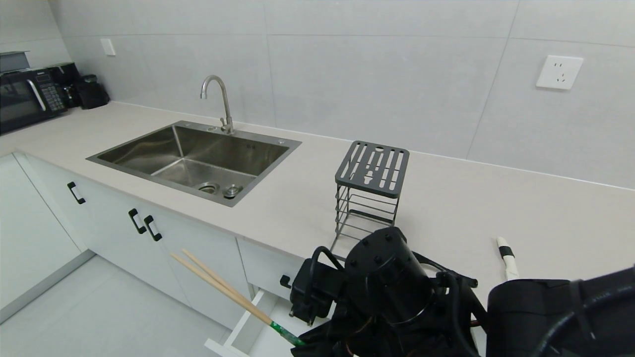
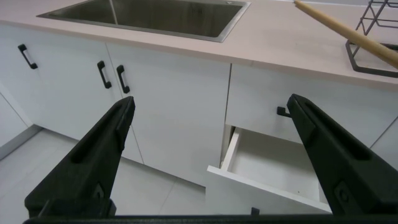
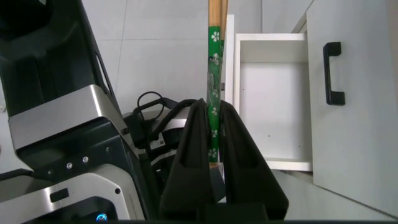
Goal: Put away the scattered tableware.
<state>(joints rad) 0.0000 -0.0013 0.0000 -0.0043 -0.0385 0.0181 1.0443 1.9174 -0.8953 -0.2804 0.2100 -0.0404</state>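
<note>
A pair of wooden chopsticks (image 1: 223,290) with green patterned ends sticks out over the floor in front of the cabinets. My right gripper (image 3: 213,112) is shut on the green part of the chopsticks (image 3: 215,56), above the open white drawer (image 3: 273,106). My left gripper (image 2: 211,102) is open with nothing between its fingers, in front of the cabinet doors and the open drawer (image 2: 267,162). A chopstick (image 2: 348,31) crosses the corner of the left wrist view. A white utensil with a black band (image 1: 507,255) lies on the counter to the right.
A dark grey slotted utensil rack (image 1: 372,193) stands on the counter near its front edge. A steel sink (image 1: 124,151) with a faucet (image 1: 218,99) lies to the left, and a microwave (image 1: 25,99) stands at the far left. Cabinet doors with black handles (image 1: 139,220) lie below.
</note>
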